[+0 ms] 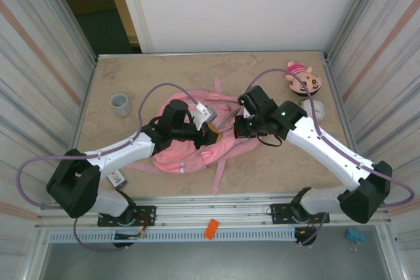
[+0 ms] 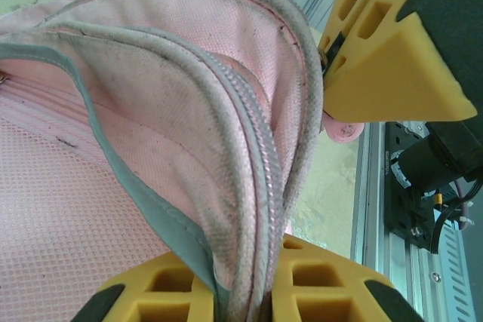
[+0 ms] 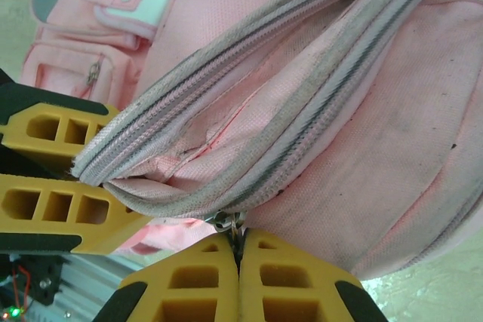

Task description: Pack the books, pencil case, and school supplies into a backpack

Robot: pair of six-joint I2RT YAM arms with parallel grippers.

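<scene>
The pink backpack (image 1: 190,152) lies in the middle of the table, its pale zip strips (image 3: 317,103) parted along the top. My left gripper (image 1: 211,134) is shut on the backpack's zip edge (image 2: 260,209), with the fabric pinched between the yellow fingers (image 2: 324,277). Facing it, my right gripper (image 1: 241,126) is shut on the small metal zip pull (image 3: 229,222), fingers (image 3: 287,269) pressed together. A small whitish item with red marks (image 1: 117,178) lies by the left arm. The yellow-orange book and the pencil case are out of view.
A grey cup (image 1: 121,103) stands at the back left. A pink-and-tan plush head (image 1: 303,77) and a white rounded-square box (image 1: 315,107) sit at the back right. Pink straps (image 1: 216,178) trail toward the table's near edge. Metal walls enclose both sides.
</scene>
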